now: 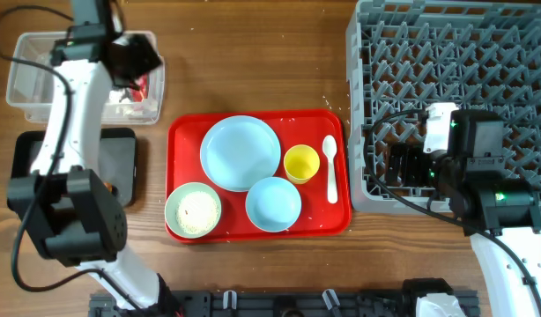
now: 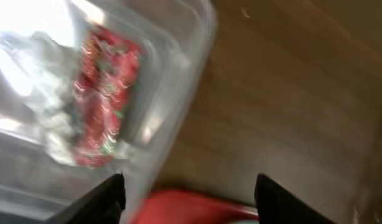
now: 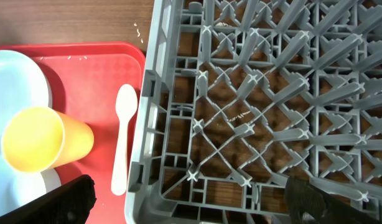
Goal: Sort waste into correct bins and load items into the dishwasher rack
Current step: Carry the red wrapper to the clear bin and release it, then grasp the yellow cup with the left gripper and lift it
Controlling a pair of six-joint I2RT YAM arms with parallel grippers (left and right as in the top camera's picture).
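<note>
Left: clear tub (image 1: pixel 13 88) holds red wrapper (image 2: pixel 104 99), print blurred, unreadable; crumpled white tissue (image 2: pixel 51 124) touches it. Left gripper (image 2: pixel 189 183) above tub corner, fingers apart, empty.
Centre: red tray (image 1: pixel 184 141) carries pale-green bowl (image 1: pixel 174 207) of rice (image 1: pixel 198 210), pale-blue plate (image 1: pixel 240 152), pale-blue bowl (image 1: pixel 273 203), yellow cup (image 1: pixel 301 164), white spoon (image 1: pixel 330 167).
Right: grey rack (image 1: pixel 447 35); right gripper (image 3: pixel 191 186) over its left edge, fingers apart, empty.

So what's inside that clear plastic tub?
A red wrapper and a crumpled white tissue lie in the tub. The arm covers its middle from above, hiding anything there.
</note>
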